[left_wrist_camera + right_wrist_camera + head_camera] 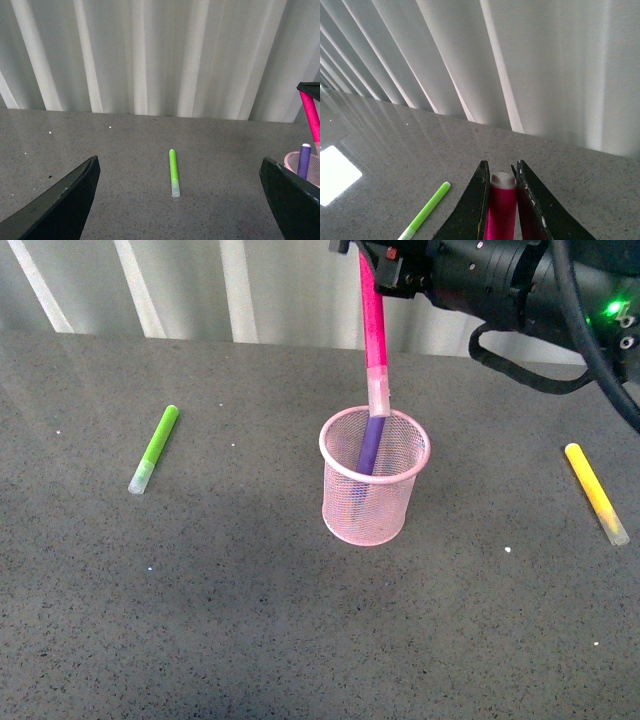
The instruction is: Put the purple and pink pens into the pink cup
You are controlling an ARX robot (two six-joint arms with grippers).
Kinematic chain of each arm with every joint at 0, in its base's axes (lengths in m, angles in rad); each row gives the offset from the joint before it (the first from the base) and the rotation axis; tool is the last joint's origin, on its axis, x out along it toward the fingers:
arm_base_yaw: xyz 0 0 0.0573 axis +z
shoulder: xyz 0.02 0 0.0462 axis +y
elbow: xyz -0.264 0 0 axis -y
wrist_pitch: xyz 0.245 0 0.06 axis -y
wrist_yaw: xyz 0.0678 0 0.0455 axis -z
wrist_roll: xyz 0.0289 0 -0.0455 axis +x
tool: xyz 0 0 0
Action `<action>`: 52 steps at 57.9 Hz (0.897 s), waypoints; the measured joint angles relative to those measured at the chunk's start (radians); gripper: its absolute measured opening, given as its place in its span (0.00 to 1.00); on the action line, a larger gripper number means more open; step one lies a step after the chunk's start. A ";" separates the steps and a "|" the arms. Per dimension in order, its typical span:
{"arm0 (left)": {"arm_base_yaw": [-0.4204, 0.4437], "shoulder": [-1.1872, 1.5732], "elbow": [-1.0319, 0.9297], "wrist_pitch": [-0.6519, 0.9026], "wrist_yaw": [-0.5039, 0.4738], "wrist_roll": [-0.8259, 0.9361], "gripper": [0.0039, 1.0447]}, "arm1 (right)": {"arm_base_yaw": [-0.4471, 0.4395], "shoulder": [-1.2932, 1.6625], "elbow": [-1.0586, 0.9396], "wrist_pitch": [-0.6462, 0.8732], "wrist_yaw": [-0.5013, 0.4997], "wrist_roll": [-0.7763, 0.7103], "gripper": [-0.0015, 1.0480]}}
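Right hand [501,172] pinches pink pen [373,325] cap-down over pink cup [395,505].

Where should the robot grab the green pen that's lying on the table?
Probably around the middle of the green pen, from straight above, jaws across its width. It lies flat on the table with bare space on both sides.

The right gripper [502,167] hangs high, jaws pinched on the pink pen [501,210]. The left gripper [178,162] gapes wide, seemingly held high.
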 joint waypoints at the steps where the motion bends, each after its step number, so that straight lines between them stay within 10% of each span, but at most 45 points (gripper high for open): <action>1: 0.000 0.000 0.000 0.000 0.000 0.000 0.94 | 0.003 0.005 0.000 0.005 -0.002 -0.002 0.11; 32: 0.000 0.000 0.000 0.000 0.000 0.000 0.94 | 0.003 0.032 -0.008 0.042 -0.026 -0.021 0.11; 52: 0.000 0.000 0.000 0.000 0.000 0.000 0.94 | -0.006 0.032 -0.021 0.052 -0.027 -0.027 0.69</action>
